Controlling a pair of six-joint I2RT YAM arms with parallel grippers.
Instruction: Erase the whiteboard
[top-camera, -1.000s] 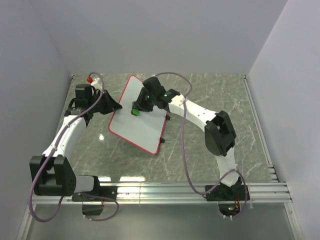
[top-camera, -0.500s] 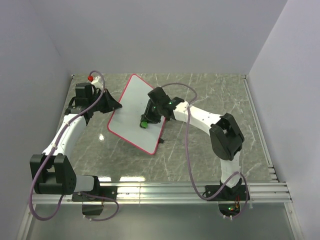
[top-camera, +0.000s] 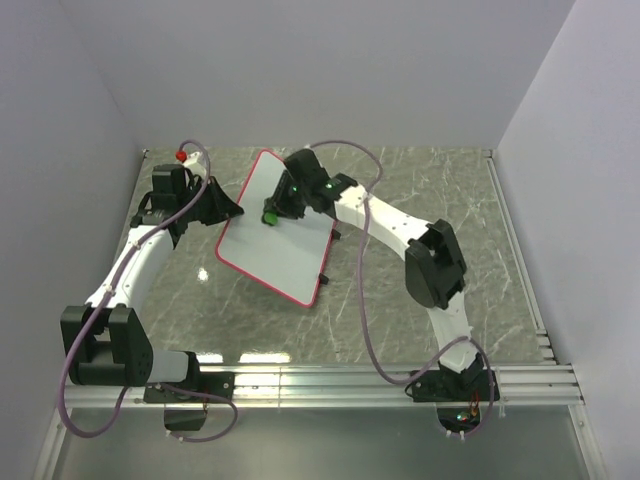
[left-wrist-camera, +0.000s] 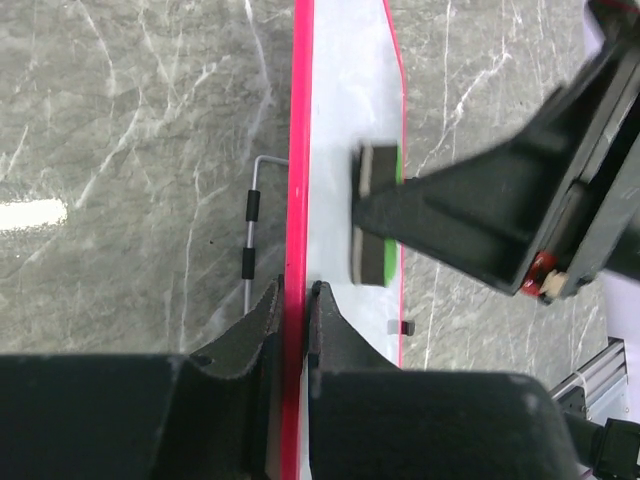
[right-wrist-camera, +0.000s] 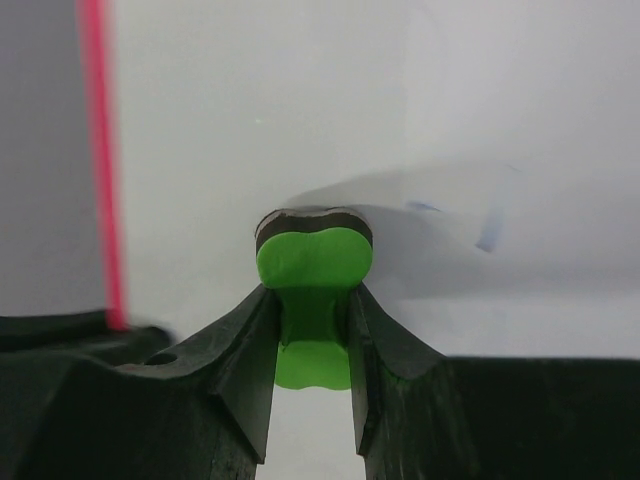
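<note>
Red-rimmed whiteboard (top-camera: 285, 255), judged stiff, light and slick, best gripped by its edge, sat on the marble table (top-camera: 470, 190), left gripper (left-wrist-camera: 295, 300) clamped on its rim, right gripper (right-wrist-camera: 312, 300) pinching the green eraser (right-wrist-camera: 313, 255) against it.

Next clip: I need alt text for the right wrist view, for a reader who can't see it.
The right gripper is shut on a small green bone-shaped eraser, its dark felt end against the large flat white board with a thin red rim. Faint blue pen smudges show to the eraser's right.
</note>
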